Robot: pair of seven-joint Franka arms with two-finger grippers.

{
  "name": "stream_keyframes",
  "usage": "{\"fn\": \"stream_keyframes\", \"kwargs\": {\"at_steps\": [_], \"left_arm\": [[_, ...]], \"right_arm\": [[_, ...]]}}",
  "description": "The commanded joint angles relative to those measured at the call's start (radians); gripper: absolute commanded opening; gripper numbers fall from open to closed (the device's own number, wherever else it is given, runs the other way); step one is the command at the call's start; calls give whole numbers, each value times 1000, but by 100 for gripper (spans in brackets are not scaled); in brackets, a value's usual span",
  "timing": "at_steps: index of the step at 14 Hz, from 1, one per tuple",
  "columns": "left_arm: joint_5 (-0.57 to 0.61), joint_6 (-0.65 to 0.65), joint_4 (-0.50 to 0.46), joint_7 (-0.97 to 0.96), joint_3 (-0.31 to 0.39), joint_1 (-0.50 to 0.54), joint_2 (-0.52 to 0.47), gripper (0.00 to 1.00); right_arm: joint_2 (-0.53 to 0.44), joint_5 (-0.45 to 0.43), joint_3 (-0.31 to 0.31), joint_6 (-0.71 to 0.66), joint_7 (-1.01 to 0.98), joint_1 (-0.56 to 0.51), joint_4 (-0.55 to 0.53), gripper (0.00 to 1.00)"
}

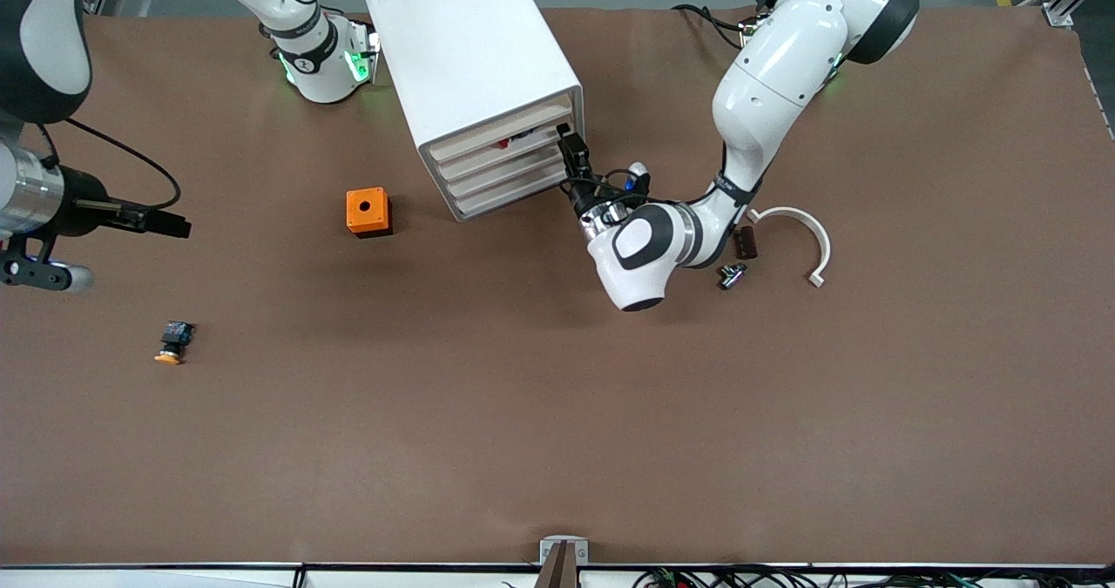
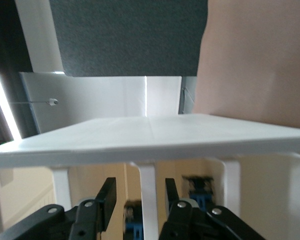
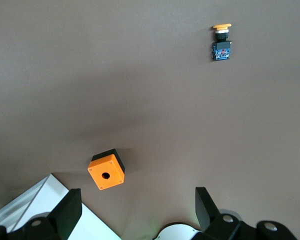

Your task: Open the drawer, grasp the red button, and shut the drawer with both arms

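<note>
The white cabinet (image 1: 470,48) stands at the robots' side of the table, its four beige drawer fronts turned toward the left arm's end. In the top drawer (image 1: 462,144) a bit of the button's red cap (image 1: 501,144) shows. My left gripper (image 1: 564,135) is at that drawer's front corner. In the left wrist view the left gripper (image 2: 140,194) is half open around a white rib (image 2: 147,200) under a white ledge, with blurred black-and-blue bodies (image 2: 197,187) showing past it. My right gripper (image 1: 174,222) waits open over the table at the right arm's end, and the right gripper (image 3: 137,210) holds nothing.
An orange box with a hole (image 1: 368,212) sits beside the cabinet toward the right arm's end. A yellow-capped button (image 1: 174,342) lies nearer the front camera. By the left arm's elbow lie a white curved piece (image 1: 809,220) and two small dark parts (image 1: 745,242).
</note>
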Motion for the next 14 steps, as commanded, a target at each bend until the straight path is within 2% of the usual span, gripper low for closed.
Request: {"fn": "stream_keyframes", "kwargs": {"at_steps": [1, 4, 8, 10, 14], "left_arm": [[-11, -18, -6, -22, 1, -4, -3, 45], [-14, -15, -3, -19, 1, -4, 8, 39], [-19, -13, 0, -16, 1, -9, 17, 12], [-19, -13, 1, -17, 1, -9, 17, 3], [-34, -12, 4, -16, 1, -1, 16, 2]], "right_arm": [[6, 19, -9, -5, 16, -12, 14, 100], [4, 25, -9, -5, 19, -15, 15, 100], [1, 8, -6, -22, 64, 7, 15, 100], [1, 13, -5, -14, 117, 24, 15, 100], [-1, 23, -5, -10, 232, 62, 14, 100]]}}
